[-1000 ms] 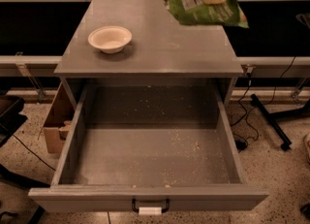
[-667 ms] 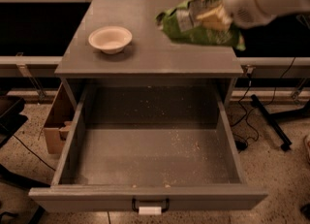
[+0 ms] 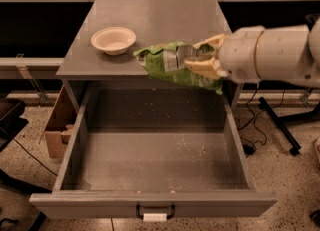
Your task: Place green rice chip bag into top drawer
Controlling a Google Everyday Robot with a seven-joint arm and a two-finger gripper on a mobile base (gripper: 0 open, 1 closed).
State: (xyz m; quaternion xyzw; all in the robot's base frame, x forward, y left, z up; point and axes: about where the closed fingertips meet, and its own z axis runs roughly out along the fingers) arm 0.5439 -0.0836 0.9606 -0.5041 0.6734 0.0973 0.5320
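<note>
My gripper (image 3: 197,57) reaches in from the right on a thick white arm and is shut on the green rice chip bag (image 3: 167,64). The crinkly light-green bag hangs in the air over the front edge of the cabinet top, above the back of the top drawer (image 3: 150,202). The drawer is pulled fully open toward me, a deep grey box with crumbs on its floor and a dark handle with a white tag on its front panel. The bag's right end is partly hidden by my cream fingers (image 3: 202,67).
A white round bowl (image 3: 113,40) sits on the left of the grey cabinet top (image 3: 160,15). A cardboard box (image 3: 59,125) stands on the floor left of the drawer. Chair legs and cables lie on the floor at the right.
My gripper has carried the bag from the cabinet's back right corner leftward and toward me, lower, to above the back of the open drawer.
</note>
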